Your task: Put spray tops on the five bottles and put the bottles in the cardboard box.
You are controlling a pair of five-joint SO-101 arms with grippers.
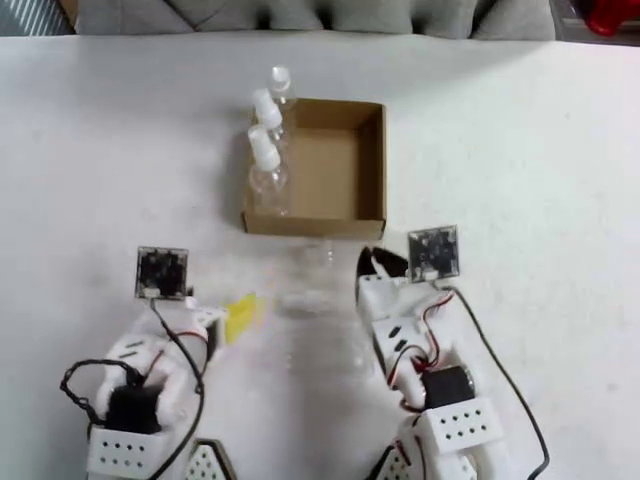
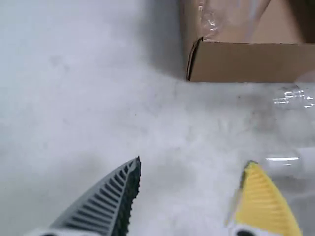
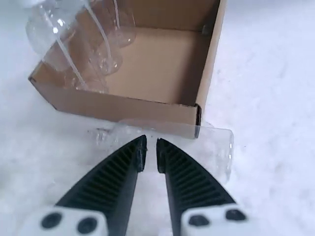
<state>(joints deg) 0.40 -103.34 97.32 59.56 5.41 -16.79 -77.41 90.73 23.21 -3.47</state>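
right claw (image 3: 151,142), black, sits closest to the lens with its fingers almost together and nothing between them, just short of a clear bottle (image 3: 211,147) lying on its side against the front wall of the cardboard box (image 3: 123,105). left claw (image 2: 193,163), one grey finger and one yellow, hangs apart and empty over the table (image 1: 520,150), near the same bottle. three capped bottles (image 1: 268,150) stand along one side of the box, so the job looks past halfway, with this lying bottle the one in hand. its neck looks bare, though i cannot be sure. the next move likely calls for spreading the right claw and taking the bottle by its body so it can be stood up for a top. pale, matte table; a grey cushioned seat (image 1: 300,15) edges the far side.
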